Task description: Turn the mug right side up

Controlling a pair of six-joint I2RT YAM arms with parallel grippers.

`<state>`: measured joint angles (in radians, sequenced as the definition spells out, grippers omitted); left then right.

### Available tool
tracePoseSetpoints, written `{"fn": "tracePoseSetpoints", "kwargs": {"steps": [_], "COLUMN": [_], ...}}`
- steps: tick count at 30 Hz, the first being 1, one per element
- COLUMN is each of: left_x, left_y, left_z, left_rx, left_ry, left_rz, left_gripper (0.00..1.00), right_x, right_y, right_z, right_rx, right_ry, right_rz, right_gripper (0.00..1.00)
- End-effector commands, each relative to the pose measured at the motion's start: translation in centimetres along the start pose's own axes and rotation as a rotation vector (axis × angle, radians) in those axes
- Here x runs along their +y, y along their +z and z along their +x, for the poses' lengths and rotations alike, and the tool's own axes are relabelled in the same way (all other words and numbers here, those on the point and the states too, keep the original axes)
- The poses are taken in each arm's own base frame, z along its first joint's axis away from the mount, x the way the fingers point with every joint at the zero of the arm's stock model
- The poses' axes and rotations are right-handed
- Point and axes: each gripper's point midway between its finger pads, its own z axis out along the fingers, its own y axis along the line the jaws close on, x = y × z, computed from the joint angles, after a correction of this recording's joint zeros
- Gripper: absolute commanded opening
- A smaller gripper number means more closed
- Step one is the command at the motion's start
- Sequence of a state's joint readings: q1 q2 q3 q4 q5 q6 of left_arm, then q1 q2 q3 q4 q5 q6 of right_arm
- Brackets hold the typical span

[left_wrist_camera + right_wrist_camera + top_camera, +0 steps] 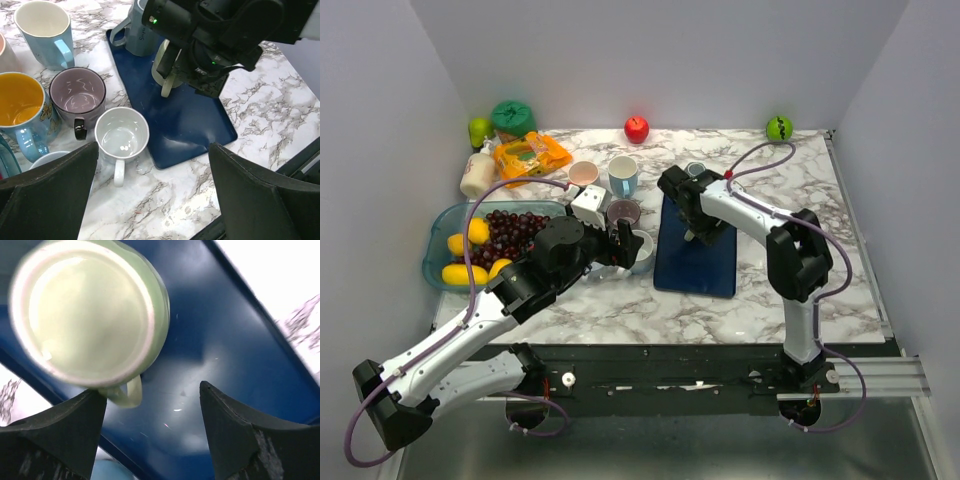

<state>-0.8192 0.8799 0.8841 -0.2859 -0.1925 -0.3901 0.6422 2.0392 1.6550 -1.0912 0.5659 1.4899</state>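
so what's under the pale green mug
The pale green mug sits on the dark blue tray, which lies on the marble table. The patch of tray directly beneath the mug is hidden by the mug itself.

We can read almost nothing here. The grey-blue mug (133, 42) at the far end of the blue tray (190, 127) carries dark script lettering on its side, which seems to start with an S, but the arm in front hides most of it and we cannot make out a word. The orange packet (528, 155) beside the fruit shows printing too small to read.
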Motion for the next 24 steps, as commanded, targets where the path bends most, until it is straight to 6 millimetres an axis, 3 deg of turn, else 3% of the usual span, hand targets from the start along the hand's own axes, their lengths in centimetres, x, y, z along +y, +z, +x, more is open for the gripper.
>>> {"fn": "tracePoseSetpoints", "kwargs": {"steps": [1,8,12,22,24], "left_x": [0.1,0.4,0.5,0.6,0.7], "left_y": [0.0,0.1,0.2,0.1,0.2], "left_z": [-0.1,0.1,0.2,-0.2,-0.2], "left_rx": [-0.013,-0.012,-0.008,-0.018,-0.017], "left_ry": [-0.005,-0.001,0.0,0.004,0.004], "left_rz": [0.001,-0.004,-0.007,-0.012,-0.013], "left_gripper": [0.99,0.99,0.99,0.99,0.99], "right_x": [-0.8,-2.3,-1.9,1.6,2.1], "right_y": [-1.7,-1.7,-1.2,-4.0,-3.7], "right_z": [-3.2,-3.5,-2.9,-2.9,-2.7], "right_rx": [-0.116,-0.143,-0.137,-0.123,-0.118], "right_ry": [-0.143,-0.279,-0.337,-0.353,-0.354], "right_rz": [-0.051,-0.07,-0.123,-0.386,-0.383], "right_gripper": [0.79,0.7,0.65,0.74,0.76]}}
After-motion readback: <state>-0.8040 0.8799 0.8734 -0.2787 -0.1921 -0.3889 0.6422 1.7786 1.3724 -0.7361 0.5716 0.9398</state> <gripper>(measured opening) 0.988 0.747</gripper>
